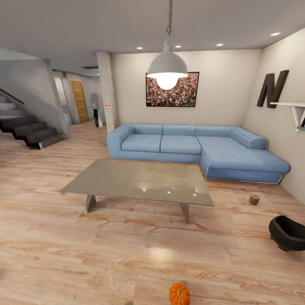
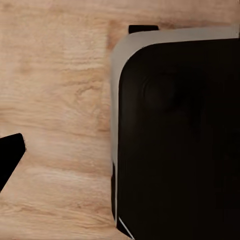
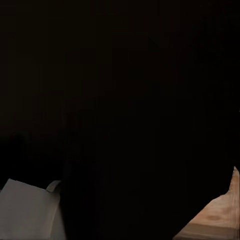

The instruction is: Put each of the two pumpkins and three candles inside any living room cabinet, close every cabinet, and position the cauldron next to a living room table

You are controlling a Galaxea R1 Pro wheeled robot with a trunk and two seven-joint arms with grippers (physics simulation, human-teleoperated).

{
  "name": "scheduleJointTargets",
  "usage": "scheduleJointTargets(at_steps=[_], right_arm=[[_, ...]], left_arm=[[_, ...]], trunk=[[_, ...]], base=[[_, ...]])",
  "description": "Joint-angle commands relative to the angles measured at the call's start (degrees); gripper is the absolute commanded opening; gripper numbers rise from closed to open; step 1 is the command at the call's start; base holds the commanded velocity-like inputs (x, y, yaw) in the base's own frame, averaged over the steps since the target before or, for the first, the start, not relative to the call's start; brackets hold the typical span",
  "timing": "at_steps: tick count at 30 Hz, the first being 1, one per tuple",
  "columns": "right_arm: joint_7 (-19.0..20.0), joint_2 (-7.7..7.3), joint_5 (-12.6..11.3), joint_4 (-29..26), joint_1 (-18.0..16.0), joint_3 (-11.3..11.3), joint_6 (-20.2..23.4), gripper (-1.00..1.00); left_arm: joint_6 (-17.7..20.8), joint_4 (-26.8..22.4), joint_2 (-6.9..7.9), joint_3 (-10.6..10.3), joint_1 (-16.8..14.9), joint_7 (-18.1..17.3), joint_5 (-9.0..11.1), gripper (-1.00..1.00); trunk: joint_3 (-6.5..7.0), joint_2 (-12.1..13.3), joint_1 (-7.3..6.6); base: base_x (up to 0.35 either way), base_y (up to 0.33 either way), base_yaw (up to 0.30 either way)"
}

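Living room, as I surveyed it from the head view, listed by size.

1. Blue corner sofa [image 1: 195,150], against the far wall; not of the task.
2. Low grey table [image 1: 140,181], standing mid-floor in front of the sofa.
3. Cauldron [image 1: 289,232], black, on the floor at the right of the room, well apart from the table's right end. I judged it still to be moved next to a table.
4. Pumpkin [image 1: 179,294], orange, on the floor nearest me, in front of the table.
5. Candle [image 1: 254,200], a small brown stub on the floor between the sofa's end and the cauldron.

Step in hand, by my judgement: search and approach, with no item yet collected. The next move called for driving up to the pumpkin, lowering an arm to it, and then locating a cabinet to receive it.

My jaws: neither wrist view gave me the fingertips plainly, only wooden floor and dark bodywork, so I could not tell whether either pair stood spread or pressed together.
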Motion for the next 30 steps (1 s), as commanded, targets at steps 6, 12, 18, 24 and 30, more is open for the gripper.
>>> scheduleJointTargets(at_steps=[6,12,18,24,30], right_arm=[[-0.08,-3.9,0.02,-0.08,0.0,0.08,-3.42,1.0],[-0.12,-6.79,-3.12,-0.07,0.0,-1.79,-11.89,1.0],[0.09,-7.1,-10.35,-0.01,0.0,-10.57,-22.99,1.0],[0.31,-6.87,-16.92,-0.08,0.0,-20.15,-24.75,1.0],[-0.03,-7.19,-18.08,-0.09,0.0,-21.48,-24.82,1.0]], left_arm=[[-0.07,-1.6,0.96,0.04,0.0,0.12,0.01,1.0],[0.15,-4.93,2.7,0.16,0.0,0.09,0.08,1.0],[0.71,-10.73,4.49,0.48,0.0,-0.26,0.58,1.0],[2.21,-16.66,5.38,0.65,0.0,-0.33,0.79,1.0],[6.06,-21.46,5.38,0.81,0.0,-0.33,0.88,1.0]], trunk=[[-0.01,0.0,0.0],[-0.01,0.0,0.0],[-0.01,0.0,0.0],[-0.01,0.0,0.0],[-0.01,0.0,0.0]], base=[[0.0,0.0,0.008],[0.0,0.0,0.0],[0.0,0.0,0.0],[0.0,0.0,0.0],[0.0,0.0,0.0]])
